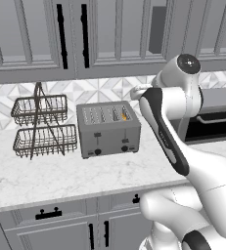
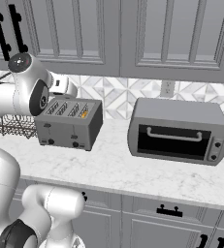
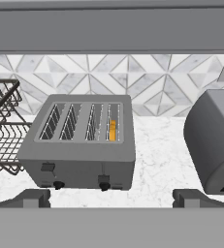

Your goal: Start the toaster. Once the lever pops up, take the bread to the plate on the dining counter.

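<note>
Marble worktop (image 1: pixel 60 180) (grey cabinets above) carries the toaster (image 1: pixel 108 128); fingers (image 3: pixel 28 197) spread wide, empty.

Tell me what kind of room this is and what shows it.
A kitchen, rendered rather than real. A four-slot toaster with bread in one slot sits on a marble worktop, beside a toaster oven, with grey cabinets above and a tiled backsplash behind.

bread (image 3: pixel 112 130) in toaster (image 3: pixel 79 145) rightmost slot, wire basket rack (image 1: pixel 40 126) left, toaster oven (image 2: pixel 179 131) right
</note>
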Controlling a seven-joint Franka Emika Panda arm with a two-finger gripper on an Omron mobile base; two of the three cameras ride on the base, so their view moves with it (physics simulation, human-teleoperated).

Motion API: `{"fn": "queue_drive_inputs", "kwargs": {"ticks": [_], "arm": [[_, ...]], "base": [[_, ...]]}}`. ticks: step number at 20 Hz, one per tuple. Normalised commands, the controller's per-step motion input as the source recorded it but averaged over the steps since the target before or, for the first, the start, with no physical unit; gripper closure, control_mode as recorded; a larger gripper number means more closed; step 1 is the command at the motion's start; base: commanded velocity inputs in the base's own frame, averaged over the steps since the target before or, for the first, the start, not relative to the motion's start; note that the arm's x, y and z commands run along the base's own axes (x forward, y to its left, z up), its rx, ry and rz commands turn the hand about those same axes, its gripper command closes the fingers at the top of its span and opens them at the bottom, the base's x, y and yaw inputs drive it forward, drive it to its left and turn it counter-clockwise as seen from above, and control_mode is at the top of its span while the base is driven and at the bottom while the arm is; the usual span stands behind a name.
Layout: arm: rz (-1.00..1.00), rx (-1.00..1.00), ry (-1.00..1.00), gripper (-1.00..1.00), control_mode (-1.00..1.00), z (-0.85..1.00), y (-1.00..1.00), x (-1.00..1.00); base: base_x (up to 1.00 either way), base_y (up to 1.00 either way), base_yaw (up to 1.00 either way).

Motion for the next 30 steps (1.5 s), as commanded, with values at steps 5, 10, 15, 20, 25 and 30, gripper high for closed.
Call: {"fn": "queue_drive_inputs", "kwargs": {"ticks": [5,10,15,20,25,30], "arm": [[0.0,0.0,0.0,-1.0,-1.0,0.0,0.0,0.0],[0.0,0.0,0.0,-1.0,-1.0,0.0,0.0,0.0],[0.0,0.0,0.0,-1.0,-1.0,0.0,0.0,0.0],[0.0,0.0,0.0,-1.0,-1.0,0.0,0.0,0.0],[0.0,0.0,0.0,-1.0,-1.0,0.0,0.0,0.0],[0.0,0.0,0.0,-1.0,-1.0,0.0,0.0,0.0]], "base": [[0.0,0.0,0.0],[0.0,0.0,0.0],[0.0,0.0,0.0],[0.0,0.0,0.0],[0.0,0.0,0.0],[0.0,0.0,0.0]]}}
